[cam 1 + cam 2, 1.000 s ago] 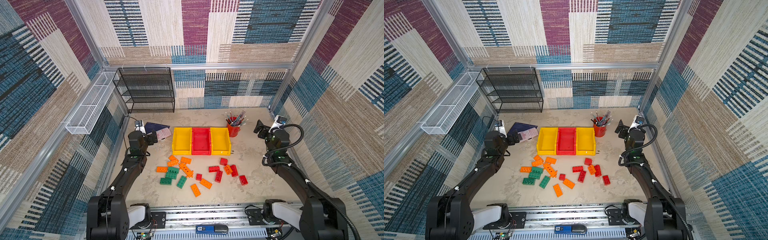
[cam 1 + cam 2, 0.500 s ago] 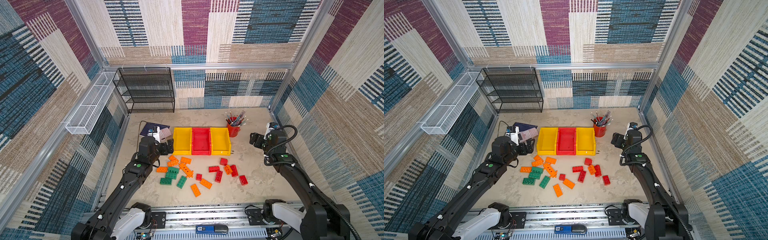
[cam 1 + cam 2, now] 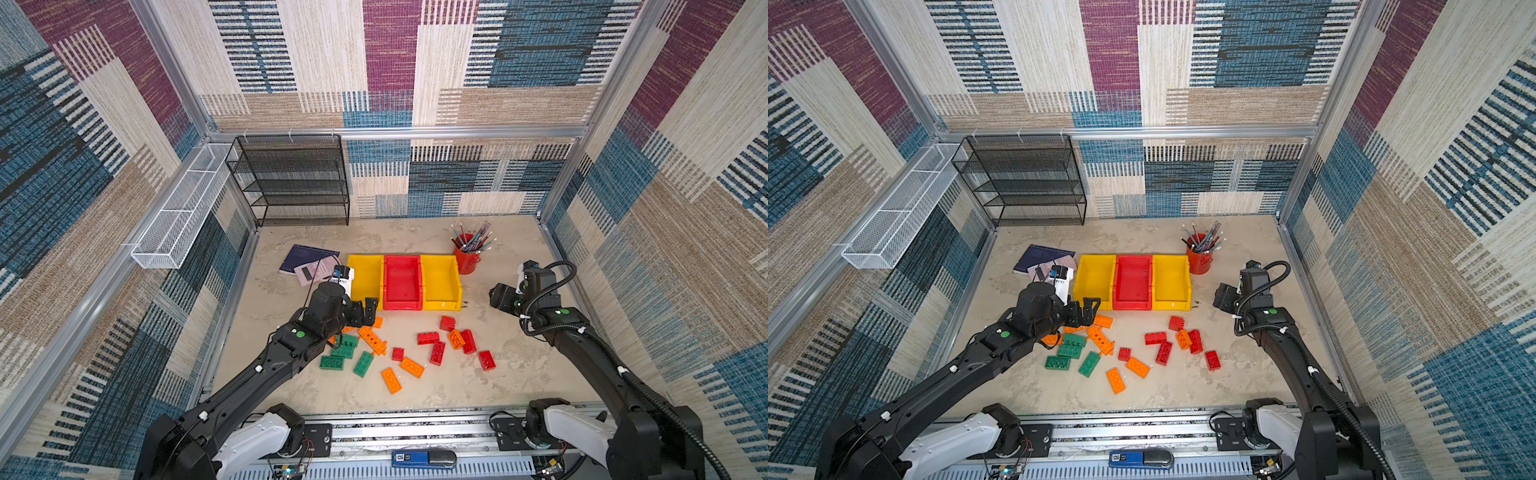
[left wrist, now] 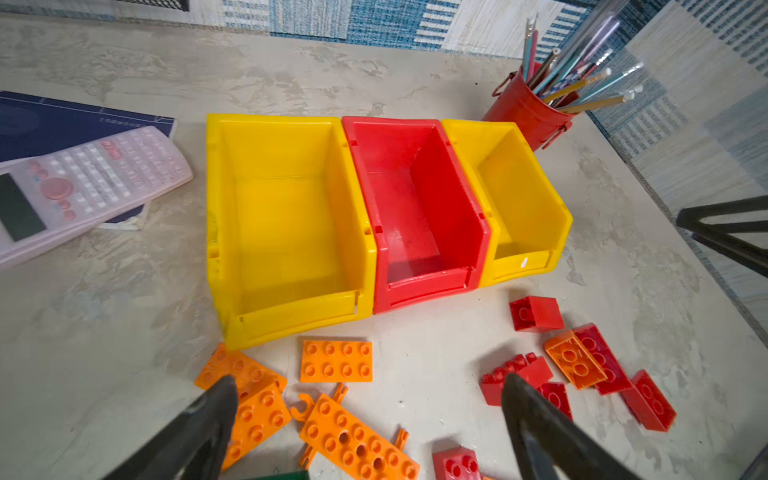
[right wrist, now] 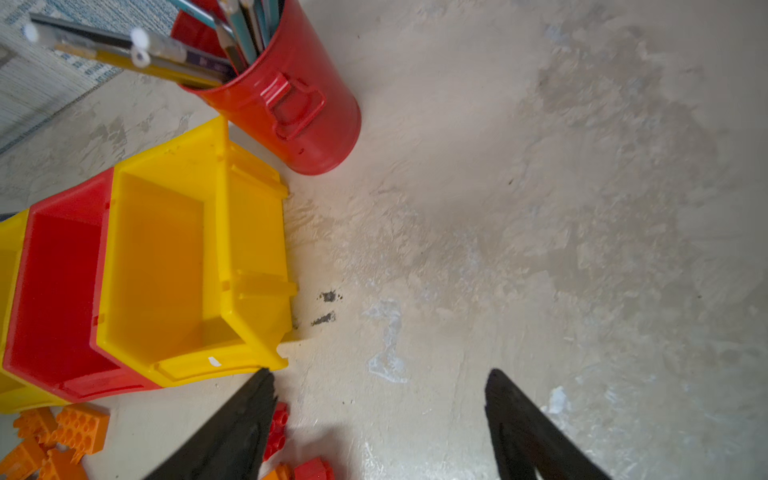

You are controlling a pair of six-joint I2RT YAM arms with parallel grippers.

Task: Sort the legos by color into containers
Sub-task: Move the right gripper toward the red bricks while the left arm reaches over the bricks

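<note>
Movement is the news: against the pictures from a second ago, the left arm [image 3: 291, 336] has swung away from the side wall at nine o'clock (I take the far wall as twelve in both top views). Its left fingers [image 3: 369, 309] now hang wide open and empty over the orange bricks [image 4: 336, 360], just at six o'clock of the left yellow bin [image 4: 286, 232]. The right fingers [image 3: 495, 296] have also come a little inward from three o'clock; they stand apart, somewhat less wide than the left ones, with only bare surface [image 5: 540, 208] between them and nothing held. I judge that the sorting is only beginning, and that the first pick will be an orange brick on the left side. All three containers [image 3: 401, 308] are empty: the left yellow bin, the red bin [image 4: 415, 216] in the middle and the right yellow bin [image 4: 519, 199], side by side at twelve o'clock of the pile. All the legos [image 3: 432, 353] I can see lie loose on the surface: green bricks [image 3: 331, 363] toward seven o'clock, orange ones mostly left of the middle, red bricks [image 3: 428, 337] toward four o'clock.
</note>
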